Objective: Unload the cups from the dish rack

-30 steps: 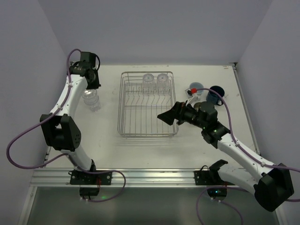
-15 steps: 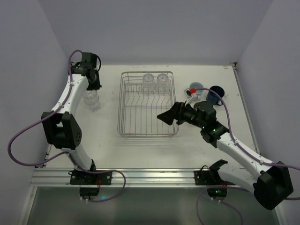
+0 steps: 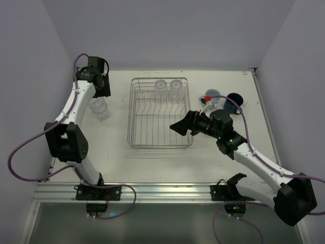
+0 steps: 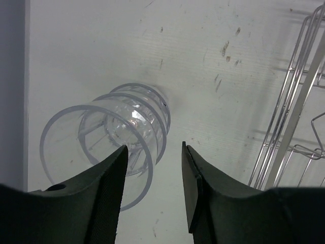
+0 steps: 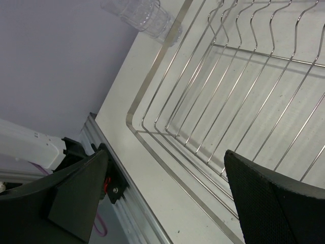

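The dish rack (image 3: pixel 160 113) sits mid-counter (image 3: pixel 152 162), with two clear tumblers (image 3: pixel 160 85) side by side at its 12 o'clock end. At the rack's 9 o'clock, a nested stack of clear tumblers (image 4: pixel 109 134) stands mouth-up on the counter. At its 2 o'clock are a pale blue cup (image 3: pixel 212 95) and a dark blue mug (image 3: pixel 234 100). The left end effector (image 4: pixel 155 147) hangs over the stack's rim, fingers parted and pinching nothing. The right end effector (image 3: pixel 182 127) is spread wide and empty at the rack's 4 o'clock corner.
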`<action>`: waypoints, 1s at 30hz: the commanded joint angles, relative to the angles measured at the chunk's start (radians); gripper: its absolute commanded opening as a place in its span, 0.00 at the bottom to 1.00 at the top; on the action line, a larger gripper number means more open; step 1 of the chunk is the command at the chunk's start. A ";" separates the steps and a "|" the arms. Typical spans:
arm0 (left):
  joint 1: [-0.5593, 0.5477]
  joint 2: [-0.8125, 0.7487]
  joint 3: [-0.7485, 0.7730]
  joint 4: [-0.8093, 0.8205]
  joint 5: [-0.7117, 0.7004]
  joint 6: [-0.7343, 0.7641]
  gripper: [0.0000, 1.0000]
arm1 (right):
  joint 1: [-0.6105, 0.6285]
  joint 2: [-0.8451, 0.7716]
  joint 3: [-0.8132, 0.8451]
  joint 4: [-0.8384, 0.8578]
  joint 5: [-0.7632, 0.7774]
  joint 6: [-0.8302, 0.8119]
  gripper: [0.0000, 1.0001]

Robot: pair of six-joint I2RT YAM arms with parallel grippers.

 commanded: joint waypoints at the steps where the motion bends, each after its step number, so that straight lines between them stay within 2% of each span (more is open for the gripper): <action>1: 0.006 -0.097 0.064 0.027 0.041 0.023 0.51 | -0.003 0.009 0.024 0.016 0.028 -0.040 0.99; 5: -0.017 -0.230 0.094 0.113 0.171 -0.006 0.61 | -0.003 0.014 0.048 -0.035 0.077 -0.104 0.99; 8: -0.082 -0.342 0.059 0.216 0.230 -0.017 0.69 | -0.002 0.021 0.090 -0.094 0.147 -0.153 0.99; 11: -0.165 -0.474 -0.091 0.367 0.328 -0.044 0.74 | -0.002 0.058 0.149 -0.142 0.215 -0.192 0.98; 13: -0.208 -0.572 -0.253 0.495 0.418 -0.072 0.77 | 0.000 0.096 0.221 -0.191 0.274 -0.230 0.95; 17: -0.219 -0.709 -0.505 0.668 0.552 -0.116 0.80 | -0.002 0.260 0.385 -0.312 0.396 -0.316 0.87; 19: -0.219 -0.785 -0.631 0.702 0.596 -0.132 0.82 | -0.002 0.334 0.500 -0.389 0.433 -0.373 0.84; 20: -0.221 -0.810 -0.701 0.725 0.607 -0.132 0.83 | -0.002 0.407 0.575 -0.410 0.498 -0.394 0.83; 25: -0.221 -0.948 -0.806 0.742 0.661 -0.110 0.89 | -0.002 0.638 0.813 -0.544 0.624 -0.544 0.76; 30: -0.253 -1.021 -0.844 0.741 0.617 -0.083 0.97 | -0.002 0.836 1.068 -0.650 0.713 -0.653 0.77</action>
